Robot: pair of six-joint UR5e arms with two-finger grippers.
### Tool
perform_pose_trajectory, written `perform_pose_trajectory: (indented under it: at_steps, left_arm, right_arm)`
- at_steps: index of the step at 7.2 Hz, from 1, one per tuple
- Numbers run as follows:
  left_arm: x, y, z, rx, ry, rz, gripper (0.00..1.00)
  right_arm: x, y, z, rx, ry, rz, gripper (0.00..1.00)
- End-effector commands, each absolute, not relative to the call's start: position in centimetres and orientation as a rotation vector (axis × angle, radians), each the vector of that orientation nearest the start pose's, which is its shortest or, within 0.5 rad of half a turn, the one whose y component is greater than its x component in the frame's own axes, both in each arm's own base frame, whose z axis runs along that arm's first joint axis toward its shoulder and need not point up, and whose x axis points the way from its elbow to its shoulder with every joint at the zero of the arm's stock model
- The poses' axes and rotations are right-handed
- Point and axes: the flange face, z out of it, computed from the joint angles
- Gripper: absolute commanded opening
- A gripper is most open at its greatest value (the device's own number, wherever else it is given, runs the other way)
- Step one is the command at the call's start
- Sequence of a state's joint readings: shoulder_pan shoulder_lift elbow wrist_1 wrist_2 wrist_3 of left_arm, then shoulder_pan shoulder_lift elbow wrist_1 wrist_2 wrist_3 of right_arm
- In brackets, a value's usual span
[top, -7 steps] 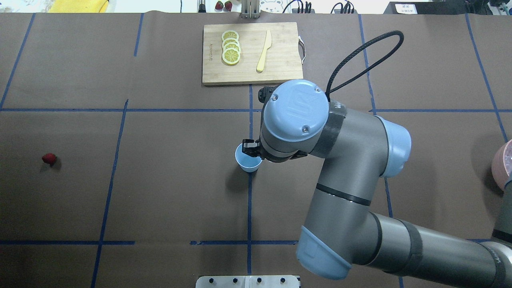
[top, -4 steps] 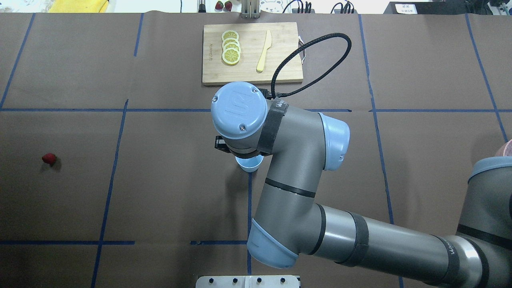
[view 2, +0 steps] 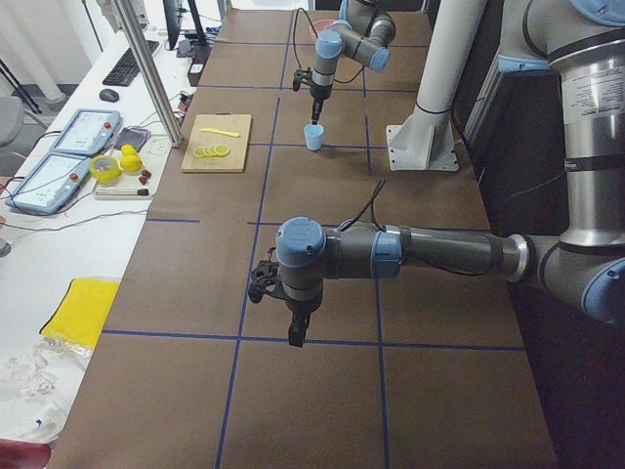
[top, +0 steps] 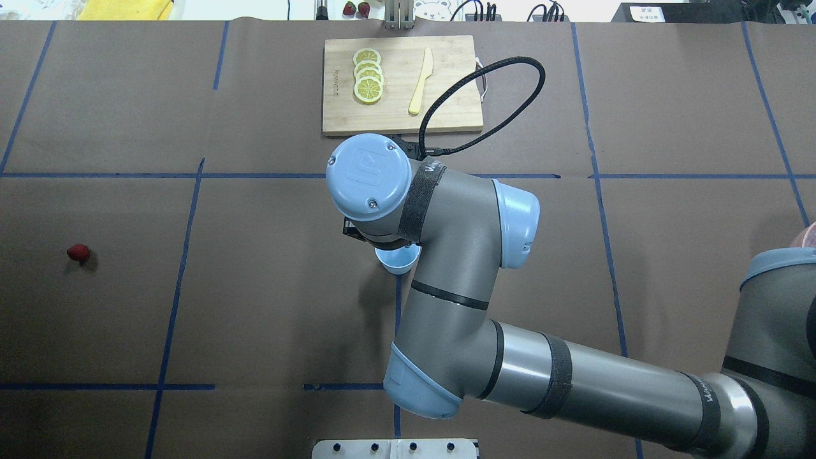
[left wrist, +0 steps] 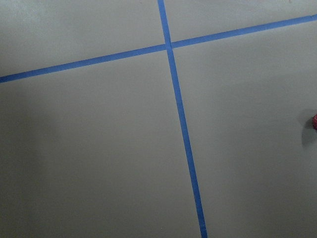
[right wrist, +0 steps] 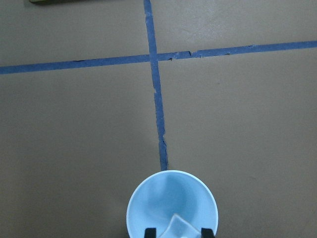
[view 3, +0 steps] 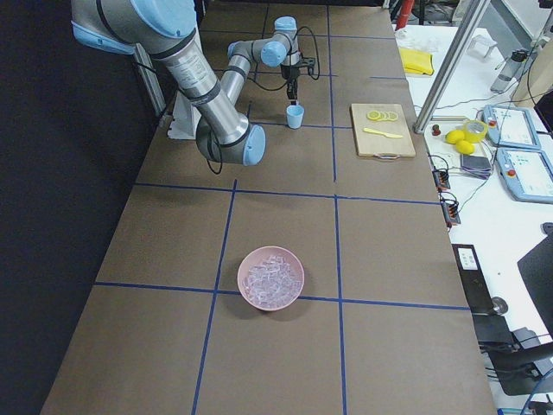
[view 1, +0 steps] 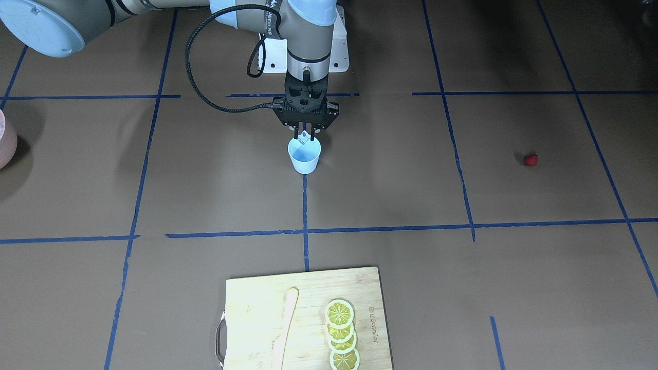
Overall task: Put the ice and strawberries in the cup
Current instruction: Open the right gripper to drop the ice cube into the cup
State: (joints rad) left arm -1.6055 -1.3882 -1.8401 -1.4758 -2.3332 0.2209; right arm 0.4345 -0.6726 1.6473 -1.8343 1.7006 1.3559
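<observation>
One small clear ice cube (view 1: 304, 136) is clamped between the fingers of the right gripper (view 1: 305, 139), directly over the mouth of the small pale-blue tapered cup (view 1: 304, 158). The cup stands upright on the brown table (view 1: 205, 195), on a blue tape line (right wrist: 157, 114). The tiny red strawberry (view 1: 531, 160) lies on the table, well apart from the cup. The left gripper (view 2: 295, 337) hangs near the table; its finger state cannot be told.

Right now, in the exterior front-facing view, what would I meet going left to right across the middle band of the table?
pink bowl → pale blue cup → strawberry
</observation>
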Motion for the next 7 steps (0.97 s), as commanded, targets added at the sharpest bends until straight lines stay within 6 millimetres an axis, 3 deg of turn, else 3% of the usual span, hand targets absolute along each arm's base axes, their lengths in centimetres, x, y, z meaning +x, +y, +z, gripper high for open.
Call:
perform_pose_trajectory:
  at_steps: [1, 4, 5, 7]
  left_arm:
    - [-7.8, -41.0, 62.0, 0.090, 0.758, 0.175, 1.00]
    - [-7.8, -41.0, 61.8, 0.093, 0.758, 0.176, 1.00]
    - [-7.8, -41.0, 61.9, 0.091, 0.758, 0.176, 1.00]
    - [-7.8, -41.0, 61.9, 0.091, 0.758, 0.176, 1.00]
  right_arm:
    - [-57.8, -40.0, 11.2, 0.120, -0.712, 0.156, 0.98]
    - [-57.1, -40.2, 10.9, 0.125, -0.723, 0.154, 0.99]
    - [-55.2, -41.6, 11.0, 0.128, -0.732, 0.144, 0.99]
    - [-45.2, -42.6, 17.1, 0.145, -0.758, 0.054, 0.99]
